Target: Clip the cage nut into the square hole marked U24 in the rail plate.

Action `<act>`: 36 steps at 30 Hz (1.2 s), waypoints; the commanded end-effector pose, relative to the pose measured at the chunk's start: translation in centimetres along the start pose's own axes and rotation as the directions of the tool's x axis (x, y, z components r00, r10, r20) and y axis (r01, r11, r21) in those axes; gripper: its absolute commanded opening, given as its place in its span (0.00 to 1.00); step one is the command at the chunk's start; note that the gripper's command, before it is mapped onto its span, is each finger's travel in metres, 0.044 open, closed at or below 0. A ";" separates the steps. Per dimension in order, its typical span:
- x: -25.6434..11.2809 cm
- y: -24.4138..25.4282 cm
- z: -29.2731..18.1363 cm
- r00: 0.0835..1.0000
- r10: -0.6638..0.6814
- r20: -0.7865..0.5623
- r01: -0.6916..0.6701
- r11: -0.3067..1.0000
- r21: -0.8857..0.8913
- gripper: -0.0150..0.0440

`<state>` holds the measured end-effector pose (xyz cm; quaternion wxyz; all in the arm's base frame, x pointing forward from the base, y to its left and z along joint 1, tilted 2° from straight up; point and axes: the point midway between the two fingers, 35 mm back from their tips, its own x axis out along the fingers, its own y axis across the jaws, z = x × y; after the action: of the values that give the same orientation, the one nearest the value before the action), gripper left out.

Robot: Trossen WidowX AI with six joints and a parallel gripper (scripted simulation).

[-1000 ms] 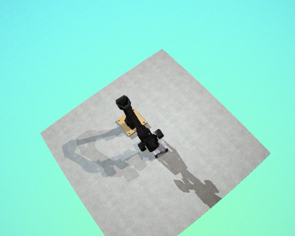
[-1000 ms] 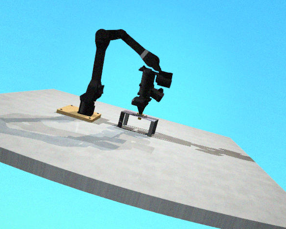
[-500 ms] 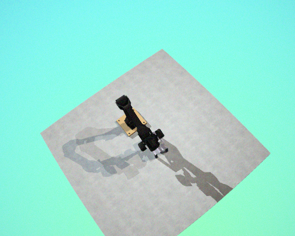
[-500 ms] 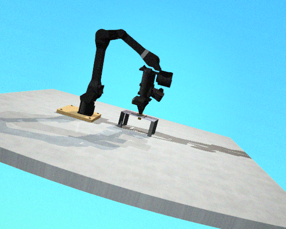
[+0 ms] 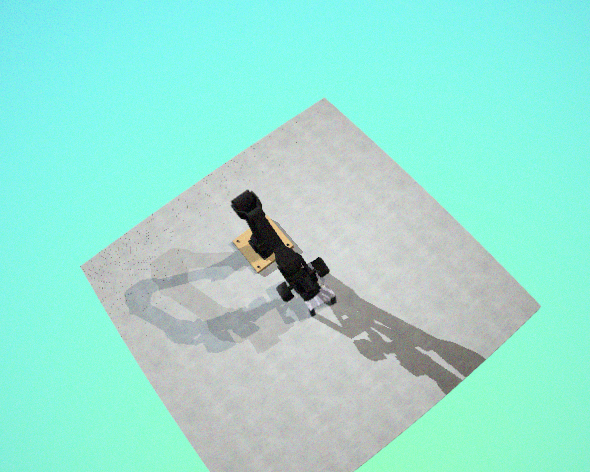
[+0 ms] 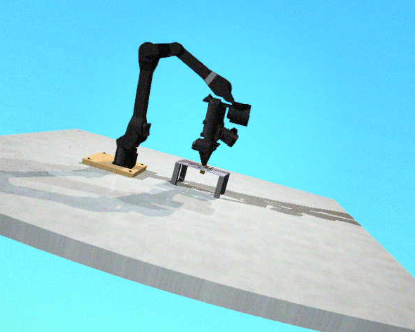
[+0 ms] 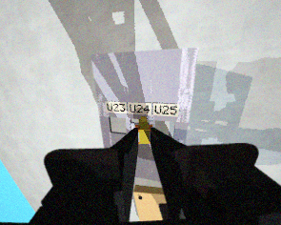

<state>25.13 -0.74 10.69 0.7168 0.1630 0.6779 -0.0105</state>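
While the arm [image 5: 267, 236] [image 6: 142, 92] is arched out from its wooden base plate [image 5: 259, 264] [image 6: 97, 157] [image 7: 150, 205], the gripper [image 5: 310, 293] [image 6: 203, 165] [image 7: 143, 131] is pointed down at the rail plate [image 5: 326, 294] [image 6: 219, 171] [image 7: 152, 76]. The yellow cage nut [image 6: 202, 171] [image 7: 143, 138] is pinched between the nearly closed fingertips. It is held at the square hole under the U24 label [image 7: 139, 109], and in the exterior view a yellow part of it is seen below the plate's top. Whether both wings are hooked cannot be told, as the hole is mostly covered by nut and fingers. On one side the U23 hole [image 7: 118, 125] is left partly visible. The rail plate is carried on upright legs, well inside the edges of the desk [image 5: 412, 243] [image 6: 200, 250] [image 7: 24, 71]. In the top view, the base plate is set nearer the desk's upper left edge than the rail plate is, and a dark shadow [image 5: 412, 334] [image 6: 283, 207] is thrown from beside the rail plate to the lower right edge, between the right corner and the bottom of the picture.
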 end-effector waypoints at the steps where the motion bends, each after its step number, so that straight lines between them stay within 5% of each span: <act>1: -0.1 0.0 0.0 1.000 -0.008 0.004 0.008 1.000 0.004 0.32; 36: 0.0 0.4 0.0 0.997 -0.082 0.003 0.082 0.997 0.005 0.32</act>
<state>25.21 -0.42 10.75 0.7175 0.1388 0.6816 -0.0365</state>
